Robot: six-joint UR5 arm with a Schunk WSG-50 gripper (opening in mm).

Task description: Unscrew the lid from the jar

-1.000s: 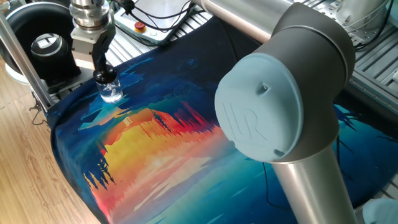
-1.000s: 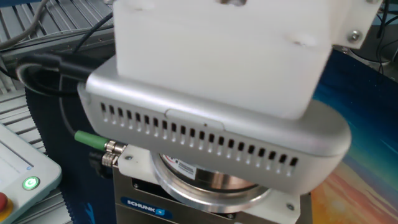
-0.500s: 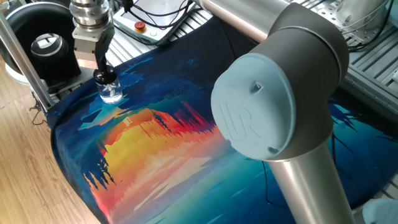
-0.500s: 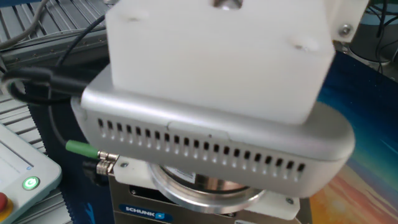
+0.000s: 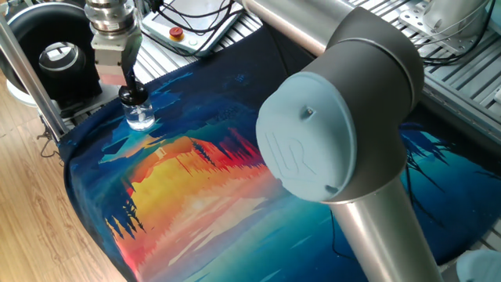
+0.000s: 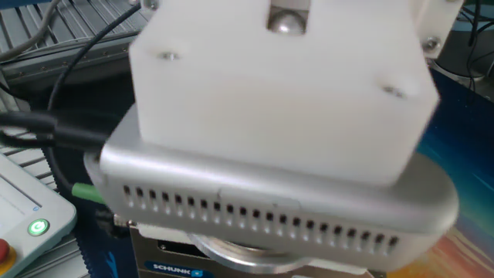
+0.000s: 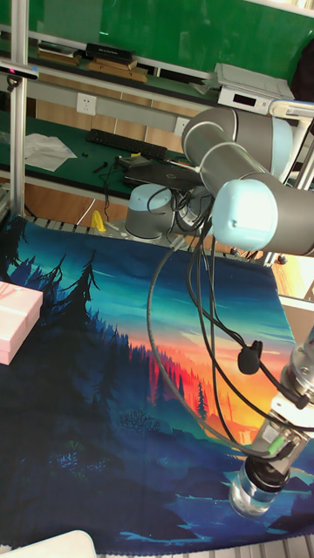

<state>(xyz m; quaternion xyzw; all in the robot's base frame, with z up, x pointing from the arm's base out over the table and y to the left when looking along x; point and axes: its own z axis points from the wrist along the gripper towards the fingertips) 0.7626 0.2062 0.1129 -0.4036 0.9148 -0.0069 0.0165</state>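
Over the last second the arm's pale blue elbow cap has swung slightly left while the gripper stays put. Its fingers pinch the small black rounded screw lid atop the small clear glass jar, which stands upright near the far left corner of the sunset-print cloth. The wrist hangs vertical above. A pink gift box sits at the cloth's opposite edge; a large black ring device lies beyond the cloth.
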